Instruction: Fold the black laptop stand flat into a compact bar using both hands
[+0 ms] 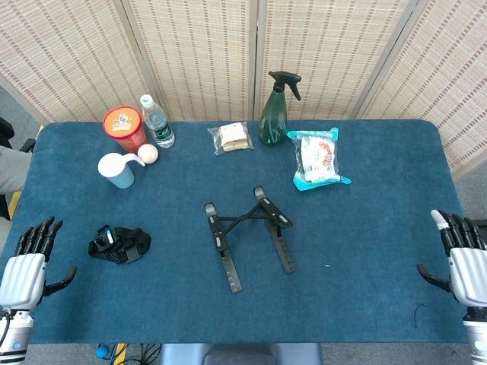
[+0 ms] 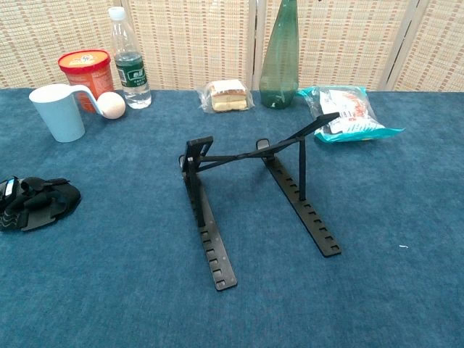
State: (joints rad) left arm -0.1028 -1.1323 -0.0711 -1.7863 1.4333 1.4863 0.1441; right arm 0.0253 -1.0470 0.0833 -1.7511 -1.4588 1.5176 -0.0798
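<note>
The black laptop stand (image 1: 247, 237) stands unfolded in the middle of the blue table, its two notched rails splayed toward me and joined by crossed struts. In the chest view the laptop stand (image 2: 254, 196) shows its raised support arms at the far end. My left hand (image 1: 30, 262) hovers over the table's near left corner, fingers spread and holding nothing. My right hand (image 1: 462, 255) hovers over the near right edge, also spread and empty. Both hands are far from the stand, and neither appears in the chest view.
A black strap bundle (image 1: 119, 243) lies left of the stand. Along the back stand a red tub (image 1: 125, 128), water bottle (image 1: 157, 122), white cup (image 1: 118, 169), egg (image 1: 148, 153), wrapped sandwich (image 1: 232, 137), green spray bottle (image 1: 275, 112) and a snack bag (image 1: 318, 158).
</note>
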